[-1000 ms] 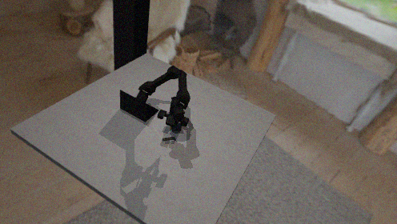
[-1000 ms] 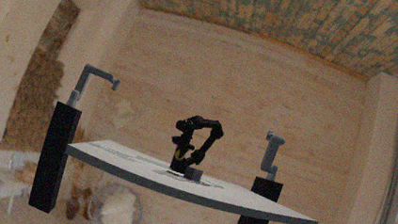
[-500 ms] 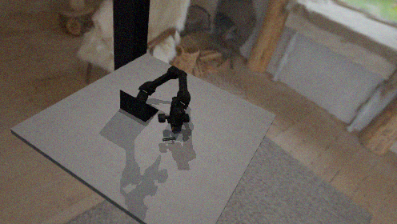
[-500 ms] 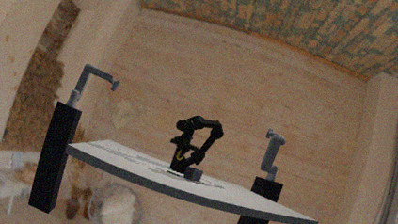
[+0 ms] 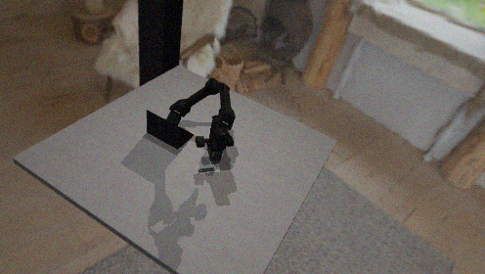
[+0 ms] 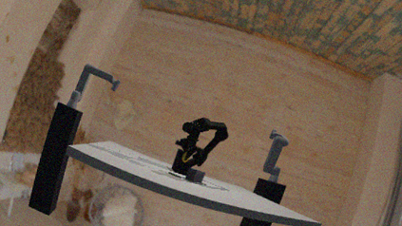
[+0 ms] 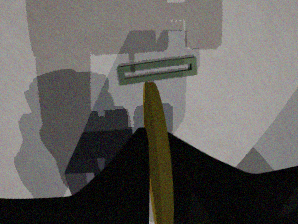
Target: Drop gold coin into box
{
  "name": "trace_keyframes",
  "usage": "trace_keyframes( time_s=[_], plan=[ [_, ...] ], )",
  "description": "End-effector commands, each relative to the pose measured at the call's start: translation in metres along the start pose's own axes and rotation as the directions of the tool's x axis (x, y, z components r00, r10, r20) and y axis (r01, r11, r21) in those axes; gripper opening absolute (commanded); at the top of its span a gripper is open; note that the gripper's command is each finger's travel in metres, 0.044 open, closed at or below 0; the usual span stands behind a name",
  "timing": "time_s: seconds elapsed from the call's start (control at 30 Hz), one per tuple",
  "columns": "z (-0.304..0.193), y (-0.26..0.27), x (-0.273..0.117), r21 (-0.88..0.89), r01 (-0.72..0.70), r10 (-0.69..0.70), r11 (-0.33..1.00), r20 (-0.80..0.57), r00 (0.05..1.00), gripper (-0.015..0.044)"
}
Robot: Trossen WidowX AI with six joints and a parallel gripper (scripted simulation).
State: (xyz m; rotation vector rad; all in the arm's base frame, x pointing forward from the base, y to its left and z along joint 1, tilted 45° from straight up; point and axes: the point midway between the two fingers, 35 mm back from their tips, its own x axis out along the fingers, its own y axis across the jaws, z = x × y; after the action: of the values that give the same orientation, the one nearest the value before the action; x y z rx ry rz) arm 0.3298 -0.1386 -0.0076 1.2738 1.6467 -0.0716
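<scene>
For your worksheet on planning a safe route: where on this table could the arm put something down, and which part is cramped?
Bare table stretches right of the gripper to the far edge, and from the holder to the near corner. It is cramped near the arm's base, where holder, grey box and the gripper holding the coin cluster.
</scene>
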Motion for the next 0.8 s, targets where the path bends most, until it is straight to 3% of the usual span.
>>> trace_keyframes(
  time_s=[0.0, 0.77],
  plan=[
    [-0.009, 0.005, 0.0, 0.005, -0.003, 0.003, 1.0, -0.003, 1.0, 0.0],
    [-0.063, 0.03, 0.0, 0.007, -0.005, 0.005, 1.0, -0.006, 1.0, 0.0]
  ],
)
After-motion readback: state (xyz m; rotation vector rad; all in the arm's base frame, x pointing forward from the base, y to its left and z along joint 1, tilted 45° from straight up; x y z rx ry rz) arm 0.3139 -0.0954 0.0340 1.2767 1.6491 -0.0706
